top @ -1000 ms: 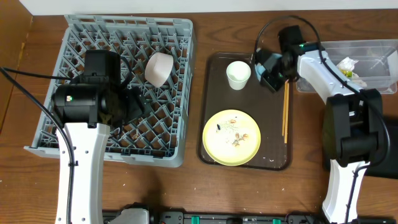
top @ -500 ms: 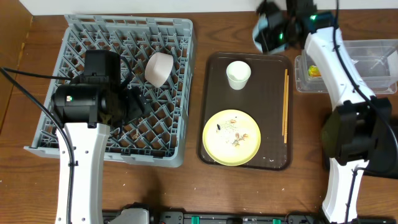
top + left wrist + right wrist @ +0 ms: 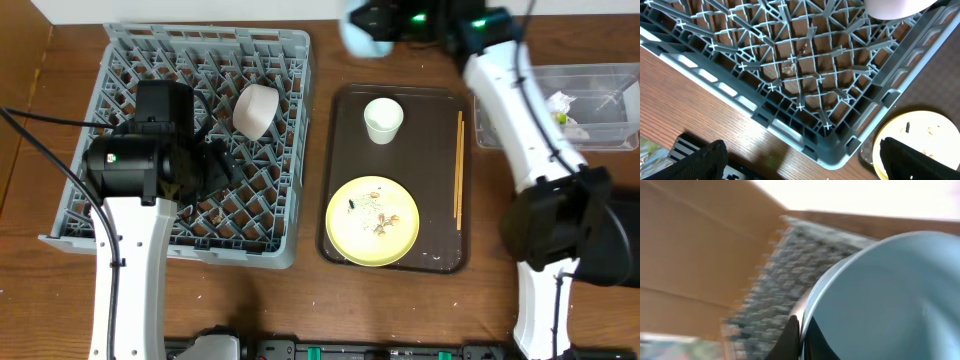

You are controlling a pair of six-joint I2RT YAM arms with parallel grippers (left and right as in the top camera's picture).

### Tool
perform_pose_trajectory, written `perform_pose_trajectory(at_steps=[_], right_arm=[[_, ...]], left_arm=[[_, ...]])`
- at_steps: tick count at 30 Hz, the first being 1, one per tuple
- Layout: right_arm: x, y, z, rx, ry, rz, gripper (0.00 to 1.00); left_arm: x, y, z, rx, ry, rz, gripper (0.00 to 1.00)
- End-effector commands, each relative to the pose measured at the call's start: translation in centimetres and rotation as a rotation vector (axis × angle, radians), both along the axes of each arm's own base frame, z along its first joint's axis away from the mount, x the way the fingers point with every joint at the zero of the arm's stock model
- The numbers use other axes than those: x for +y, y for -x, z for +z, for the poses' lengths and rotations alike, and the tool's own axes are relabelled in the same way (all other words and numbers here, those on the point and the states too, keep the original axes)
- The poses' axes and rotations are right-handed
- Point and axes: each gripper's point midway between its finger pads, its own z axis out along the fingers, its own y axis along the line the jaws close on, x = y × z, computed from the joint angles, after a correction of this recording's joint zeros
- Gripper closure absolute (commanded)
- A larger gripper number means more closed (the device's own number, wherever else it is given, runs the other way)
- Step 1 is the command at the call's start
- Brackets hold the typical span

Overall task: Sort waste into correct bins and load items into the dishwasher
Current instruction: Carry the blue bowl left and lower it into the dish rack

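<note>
Right jaws pinching the rim of the blue bowl (image 3: pixel 355 40), aloft near the worktop's (image 3: pixel 300 300) far edge (blurred in the wrist view), left jaws wide above the rack (image 3: pixel 150 50), white bowl (image 3: pixel 256 108) inside, cup (image 3: pixel 383 120), yellow plate (image 3: pixel 372 220), chopsticks (image 3: pixel 459 170) on the brown tray (image 3: pixel 345 150).

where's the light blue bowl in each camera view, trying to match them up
overhead: light blue bowl at the top edge, blurred, just beyond the brown tray at its left corner.
left wrist: not in it.
right wrist: fills the right half, with the right tool shut on its rim.
shared landmark: the grey dish rack, which shows in all three views.
</note>
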Motion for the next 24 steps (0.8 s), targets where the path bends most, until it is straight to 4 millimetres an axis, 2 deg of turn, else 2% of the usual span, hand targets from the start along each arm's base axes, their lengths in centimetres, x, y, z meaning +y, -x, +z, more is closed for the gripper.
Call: perform_pose_trajectory(at_steps=[1, 6, 7, 10, 11, 15, 19, 24], right_arm=[[6.6, 4.6, 2.0, 0.147, -0.118, 0.097, 0.99], [13.1, 7.9, 2.6, 0.181, -0.17, 0.103, 0.99], [15.1, 8.9, 2.7, 0.178, -0.199, 0.122, 0.99], [18.0, 10.2, 2.9, 0.194, -0.258, 0.144, 0.99], [18.9, 10.3, 2.4, 0.217, -0.273, 0.13, 0.99], [20.8, 9.9, 0.6, 0.225, -0.293, 0.092, 0.99], [21.7, 10.1, -1.0, 0.266, -0.291, 0.093, 0.99], [23.1, 12.0, -2.5, 0.324, -0.269, 0.128, 0.99]], left_arm=[[0.3, 0.1, 0.0, 0.008, -0.016, -0.004, 0.02], [0.3, 0.1, 0.0, 0.007, -0.016, -0.004, 0.02], [0.3, 0.1, 0.0, 0.008, -0.016, -0.004, 0.02], [0.3, 0.1, 0.0, 0.008, -0.016, -0.004, 0.02], [0.3, 0.1, 0.0, 0.008, -0.016, -0.004, 0.02], [0.3, 0.1, 0.0, 0.008, -0.015, -0.004, 0.02], [0.3, 0.1, 0.0, 0.007, -0.016, -0.004, 0.02], [0.3, 0.1, 0.0, 0.007, -0.016, -0.004, 0.02]])
